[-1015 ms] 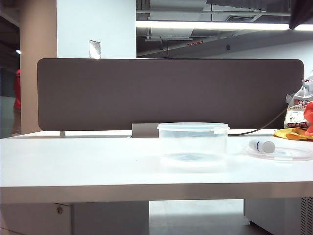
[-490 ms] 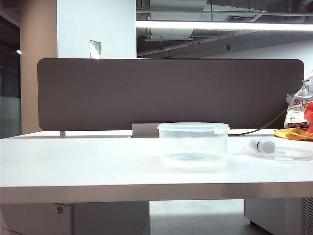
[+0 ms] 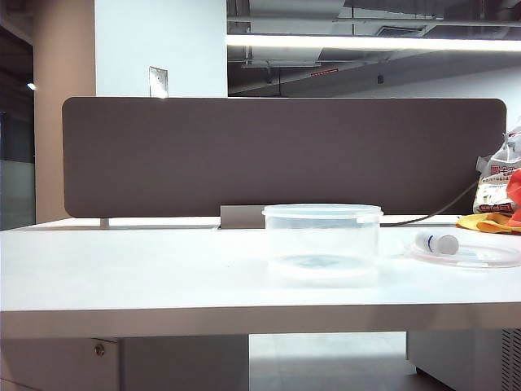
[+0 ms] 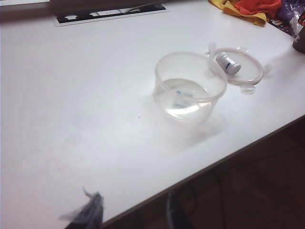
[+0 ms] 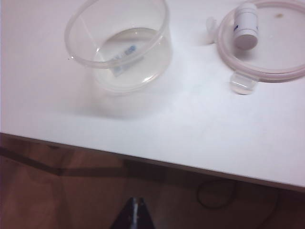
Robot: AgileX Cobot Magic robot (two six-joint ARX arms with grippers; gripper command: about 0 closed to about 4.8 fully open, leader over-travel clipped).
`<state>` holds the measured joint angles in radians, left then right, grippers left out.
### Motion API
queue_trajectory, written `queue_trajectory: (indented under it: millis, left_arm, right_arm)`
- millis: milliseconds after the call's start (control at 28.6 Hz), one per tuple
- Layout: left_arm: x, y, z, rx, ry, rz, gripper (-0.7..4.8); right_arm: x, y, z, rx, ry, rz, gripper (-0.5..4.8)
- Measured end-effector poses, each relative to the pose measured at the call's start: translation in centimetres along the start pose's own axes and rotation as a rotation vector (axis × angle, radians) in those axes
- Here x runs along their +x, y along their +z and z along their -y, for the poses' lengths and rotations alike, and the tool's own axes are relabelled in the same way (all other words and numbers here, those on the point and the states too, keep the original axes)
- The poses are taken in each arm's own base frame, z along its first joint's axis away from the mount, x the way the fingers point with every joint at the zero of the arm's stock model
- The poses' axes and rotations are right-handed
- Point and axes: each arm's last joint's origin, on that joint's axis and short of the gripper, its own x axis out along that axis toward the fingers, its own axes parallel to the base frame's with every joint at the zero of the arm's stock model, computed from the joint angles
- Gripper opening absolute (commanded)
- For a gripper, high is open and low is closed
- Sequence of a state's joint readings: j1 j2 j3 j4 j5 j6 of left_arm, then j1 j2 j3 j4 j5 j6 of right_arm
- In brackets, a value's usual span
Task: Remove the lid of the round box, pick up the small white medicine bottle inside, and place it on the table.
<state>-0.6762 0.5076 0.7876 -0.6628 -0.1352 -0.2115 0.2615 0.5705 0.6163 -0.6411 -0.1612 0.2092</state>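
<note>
Black fingers, left gripper (image 4: 131, 214): two dark tips show at the edge of the left wrist view with a clear gap between them, parted about halfway and holding nothing; it hangs off the front edge of the table, well apart from the box.
Right gripper (image 5: 134, 214): only a dark wedge shows in the right wrist view, the tips pressed together, shut and empty; it too sits out past the table edge, over the floor.
Table (image 3: 122, 261): white top, bare around the box.
Round box (image 3: 321, 239): clear tub, open at the top, standing upright near the middle; nothing stands inside it, only a faint mark with some blue shows at its base.
Lid (image 5: 276, 47): lies flat on the table just beside the box, tab toward the front edge.
Small white bottle (image 5: 246, 26): lies on its side on top of the lid, cap toward the front, so it rests on the lid rather than on the bare table.
Why so: both arms seem pulled clear, which fits a finished job; box open, bottle out.
Doubt: whether resting on the lid counts as "on the table" is a judgement call.
Hidden: neither gripper appears in the exterior view; the bottle label is too blurred to read; the mark in the box cannot be made out.
Clutter: coloured cloth (image 4: 245, 7) at the far corner, partly cut off.
</note>
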Motion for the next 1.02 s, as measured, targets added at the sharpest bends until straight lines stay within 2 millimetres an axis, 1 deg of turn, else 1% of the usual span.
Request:
queue_trajectory:
  millis: [700, 770, 875, 945, 1015]
  left_arm:
    - [0.0, 0.0, 0.0, -0.001, 0.003, -0.002, 1.75]
    - [-0.1, 0.0, -0.4, 0.011, 0.034, 0.009, 1.74]
    - [-0.3, 0.2, -1.3, 0.051, 0.126, 0.03, 1.75]
    - [-0.5, 0.4, -2.1, 0.037, 0.202, 0.056, 1.75]
    - [-0.5, 0.3, -3.1, 0.01, 0.29, 0.126, 1.74]
  right_arm:
    - [0.0, 0.0, 0.0, 0.0, 0.0, 0.0, 0.0]
    - [0.0, 0.0, 0.0, 0.0, 0.0, 0.0, 0.0]
    - [0.0, 0.0, 0.0, 0.0, 0.0, 0.0, 0.0]
    - [0.0, 0.0, 0.0, 0.0, 0.0, 0.0, 0.0]
    - [0.0, 0.0, 0.0, 0.0, 0.0, 0.0, 0.0]
